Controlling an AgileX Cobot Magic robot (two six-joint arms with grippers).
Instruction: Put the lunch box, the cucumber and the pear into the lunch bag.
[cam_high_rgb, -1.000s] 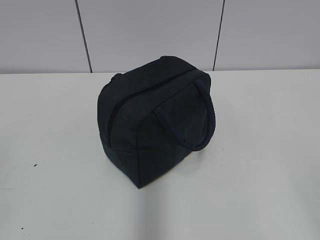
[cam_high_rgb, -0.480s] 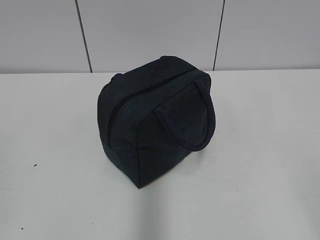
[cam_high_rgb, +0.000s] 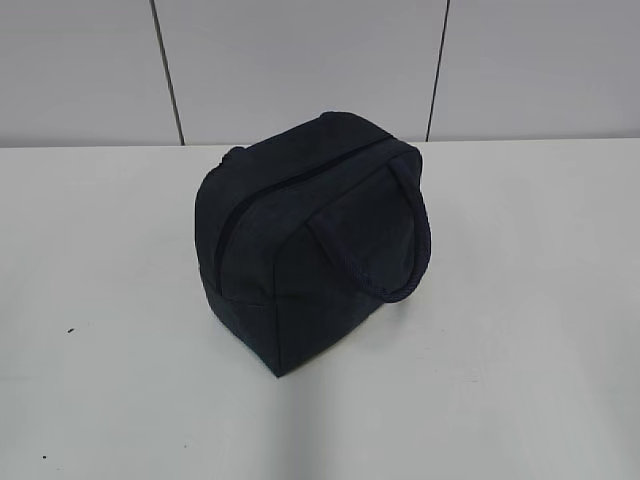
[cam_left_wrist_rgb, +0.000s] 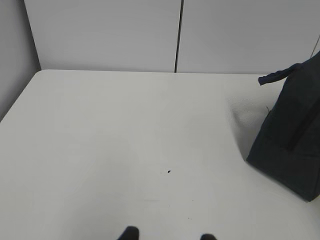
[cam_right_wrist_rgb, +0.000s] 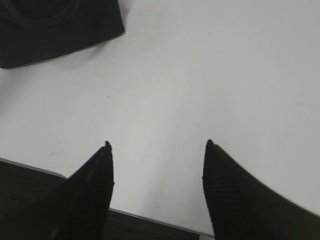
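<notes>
The dark navy lunch bag (cam_high_rgb: 305, 240) stands in the middle of the white table, its zipper shut and one thick loop handle hanging down its right side. It also shows at the right edge of the left wrist view (cam_left_wrist_rgb: 292, 140) and at the top left of the right wrist view (cam_right_wrist_rgb: 55, 25). The lunch box, the cucumber and the pear are out of view. My left gripper (cam_left_wrist_rgb: 169, 235) is open and empty over bare table left of the bag. My right gripper (cam_right_wrist_rgb: 157, 145) is open and empty above the table's front edge. Neither gripper shows in the exterior view.
The white table (cam_high_rgb: 520, 300) runs back to a grey panelled wall (cam_high_rgb: 300, 60). Its front edge shows in the right wrist view (cam_right_wrist_rgb: 150, 220). A small dark speck (cam_left_wrist_rgb: 168, 171) lies on the table.
</notes>
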